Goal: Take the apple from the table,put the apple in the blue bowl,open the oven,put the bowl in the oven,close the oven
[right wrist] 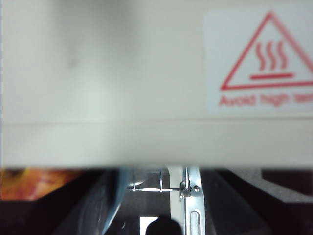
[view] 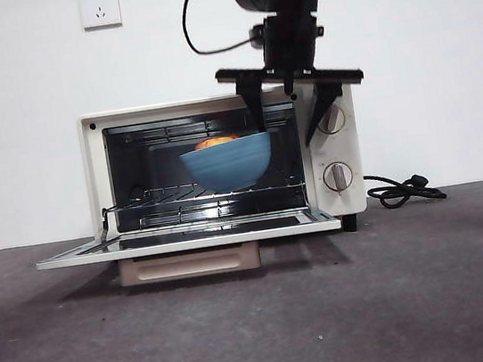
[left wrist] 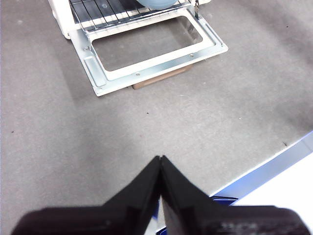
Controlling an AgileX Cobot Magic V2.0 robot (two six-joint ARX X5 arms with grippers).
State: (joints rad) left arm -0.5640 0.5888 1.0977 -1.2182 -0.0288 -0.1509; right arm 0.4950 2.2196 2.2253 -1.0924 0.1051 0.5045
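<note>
— Right tool (view: 287,137): position and state?
— Hangs at the oven's (view: 95,165) mouth, jaws partly open and clamping nothing. One jaw tip is at the blue bowl's (view: 228,165) right rim, the other in front of the upper knob (view: 332,120).
— Left tool (left wrist: 160,159)?
— Jaws pressed together, empty, over the worktop (view: 261,322), well apart from the oven.
— Bowl location?
— Inside the oven, on the wire rack (view: 162,195), slightly tilted, door (view: 186,236) lying flat open.
— Apple (view: 215,141)?
— In the bowl, top showing above the rim.
— Count?
— One oven, one bowl, one apple, two knobs, one black cord (view: 405,191).
</note>
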